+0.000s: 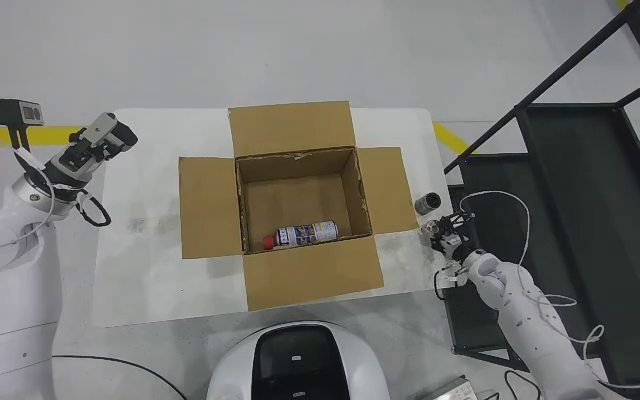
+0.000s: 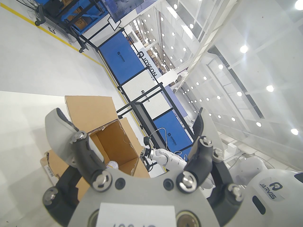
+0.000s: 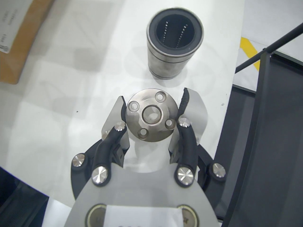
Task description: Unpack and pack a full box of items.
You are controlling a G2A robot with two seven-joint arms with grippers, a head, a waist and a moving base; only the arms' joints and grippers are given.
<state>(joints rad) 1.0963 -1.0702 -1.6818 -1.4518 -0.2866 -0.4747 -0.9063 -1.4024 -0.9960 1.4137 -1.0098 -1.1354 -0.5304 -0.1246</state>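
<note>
An open cardboard box (image 1: 300,165) sits mid-table with its flaps spread; a spray can (image 1: 305,235) with a red cap lies inside near the front wall. On the table's right edge my right gripper (image 3: 152,109) is shut on a round metal flange (image 3: 151,115) with several holes. Just beyond it stands a steel cylinder bearing (image 3: 174,41), upright and apart from the gripper; from above the bearing (image 1: 428,202) is right of the box flap. My left gripper (image 2: 127,124) is open and empty, raised over the table's left rear corner, with the box (image 2: 113,140) off to its right.
A dark metal rack (image 1: 560,200) stands just off the table's right edge, close to my right arm. The white table (image 1: 150,280) has bare room left of the box. A yellow floor line (image 3: 248,48) runs beside the rack.
</note>
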